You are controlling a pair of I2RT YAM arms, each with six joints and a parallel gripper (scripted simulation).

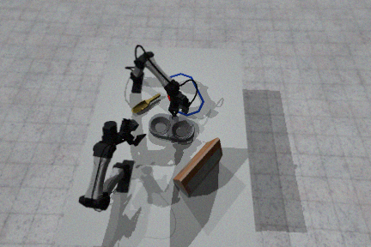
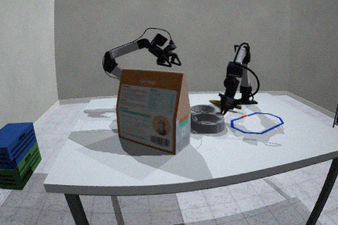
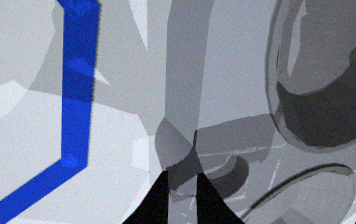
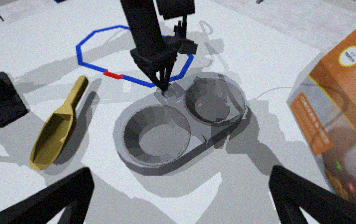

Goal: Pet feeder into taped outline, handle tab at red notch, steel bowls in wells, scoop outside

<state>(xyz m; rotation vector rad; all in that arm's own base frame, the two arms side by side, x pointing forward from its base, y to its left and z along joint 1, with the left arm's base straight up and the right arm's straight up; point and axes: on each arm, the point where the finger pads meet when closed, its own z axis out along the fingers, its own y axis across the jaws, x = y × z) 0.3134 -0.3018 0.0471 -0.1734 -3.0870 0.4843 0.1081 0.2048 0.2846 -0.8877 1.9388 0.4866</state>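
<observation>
The grey pet feeder (image 1: pixel 172 138) (image 2: pixel 209 128) (image 4: pixel 150 170) stands on the table outside the blue taped outline (image 1: pixel 203 101) (image 2: pixel 282 122) (image 3: pixel 77 125) (image 4: pixel 78 54). The outline's red notch (image 1: pixel 169 98) (image 2: pixel 244 116) (image 4: pixel 113 75) faces the scoop's side. Both bowls, left (image 4: pixel 162 140) and right (image 4: pixel 207 102) in the right wrist view, look level in their wells. My left gripper (image 1: pixel 173 115) (image 2: pixel 222 112) (image 3: pixel 182 179) (image 4: pixel 163 88) is shut on the handle tab. My right gripper (image 1: pixel 141 130) (image 2: pixel 174 65) is open and empty, above the table. The yellow scoop (image 1: pixel 146 104) (image 4: pixel 52 137) lies outside the outline.
A tall orange food bag (image 1: pixel 198 167) (image 2: pixel 149 109) (image 4: pixel 330 100) stands beside the feeder, on the side away from the outline. The white table's front edge (image 2: pixel 185 187) lies beyond the bag. Blue and green crates stand off the table in the exterior view.
</observation>
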